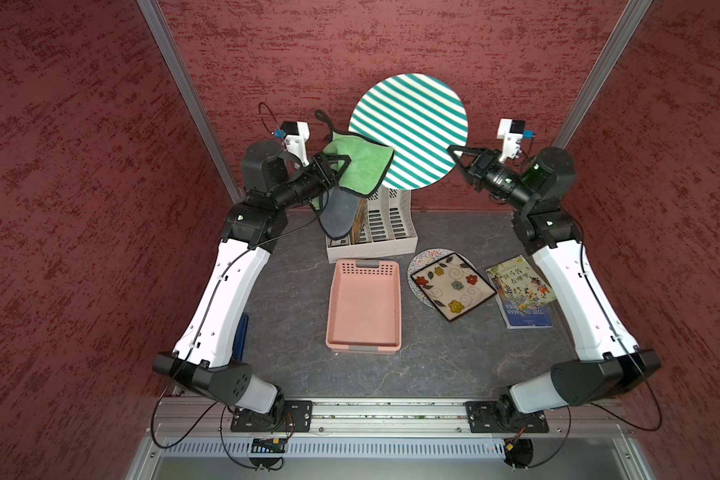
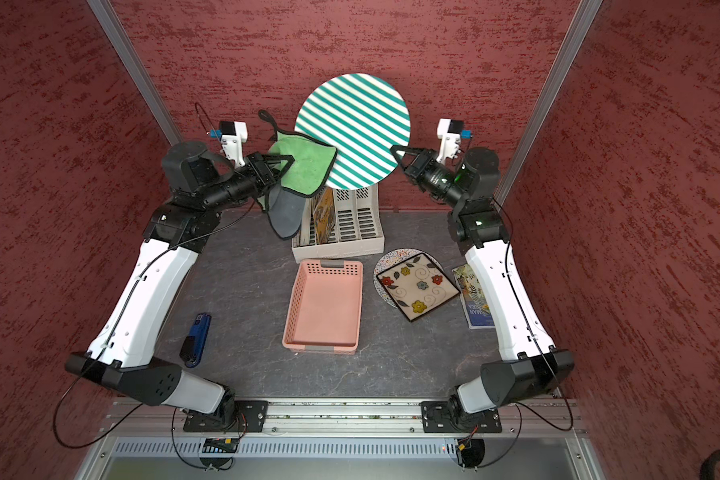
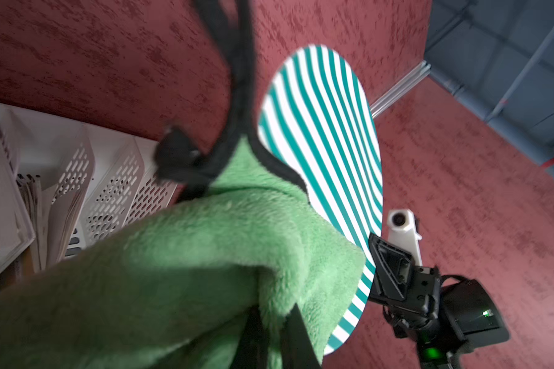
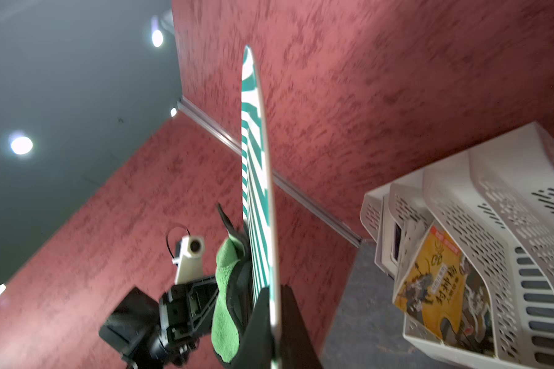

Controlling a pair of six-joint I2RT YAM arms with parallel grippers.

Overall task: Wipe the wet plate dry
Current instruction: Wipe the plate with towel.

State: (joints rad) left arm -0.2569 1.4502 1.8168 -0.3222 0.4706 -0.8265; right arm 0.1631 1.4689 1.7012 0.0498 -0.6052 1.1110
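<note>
Closest to the left wrist lens, the cloth [image 3: 179, 274] was pinched by the left jaws, which were pressed shut on a bunched fold. A thick green pad was thereby offered forward, while a grey tail was allowed to hang free. That pad was laid over one edge of the plate [image 1: 416, 124], on its striped face, and appeared to touch it. The opposite rim was clamped between the right jaws, closed tight on it.

The plate was thus held in the air, tilted up on edge above the rack [image 1: 385, 232] and well clear of the tabletop [image 1: 292, 291]. This pose was judged to leave the whole face open to the cloth and to let one arm be braced against the other's push. Most of the face was uncovered, so the wiping was judged barely begun. Below, the basket [image 1: 364, 307], the dish [image 1: 452, 286] and the book [image 1: 522, 291] lay well apart from the work.
</note>
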